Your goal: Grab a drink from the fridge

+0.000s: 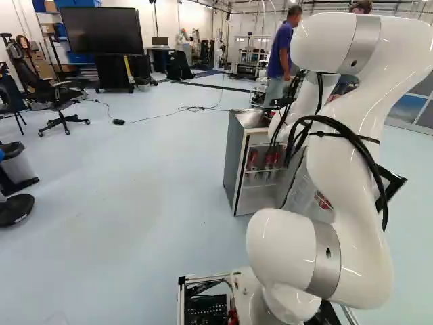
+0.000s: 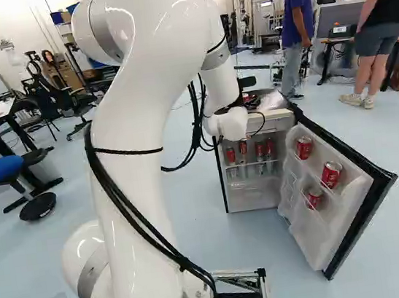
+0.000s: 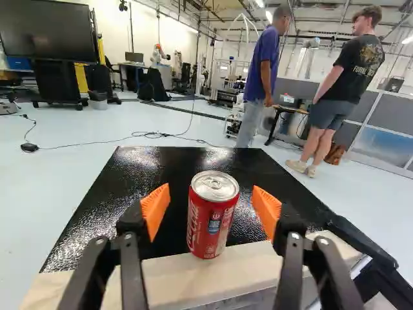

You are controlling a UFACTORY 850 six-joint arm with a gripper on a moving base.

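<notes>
Red drinks can, upright on the fridge top, end effector open around it

Item: one red drinks can point(image 3: 213, 223), metal, pull tab flat on its lid. Location: standing on the black top point(image 3: 155, 181) of the fridge point(image 1: 234, 159), close to the pale front edge point(image 3: 151, 278); outside the cabinet.

Related stock: red cans on the open door point(image 2: 349, 195), one at its upper rack point(image 2: 304, 148); others on the shelves within.

End effector point(image 3: 210, 208): spread wider than the can, nothing gripped. Orange pads point(image 3: 155, 210) to either side, a gap showing at each; whether they are fully level with it in depth cannot be told.

Handling (judged): light to moderate if full; firm while sealed, though the thin wall would dent under a hard squeeze. Smooth paint, slippery should it be chilled and damp. Round, apt to roll if tipped, with the front edge near.

Point of hold: straight side wall, mid-height, below the narrowing shoulder; pads square and opposite. Close evenly to avoid pushing it over, squeeze moderately, lift upright. Avoid the rim and tab.
</notes>
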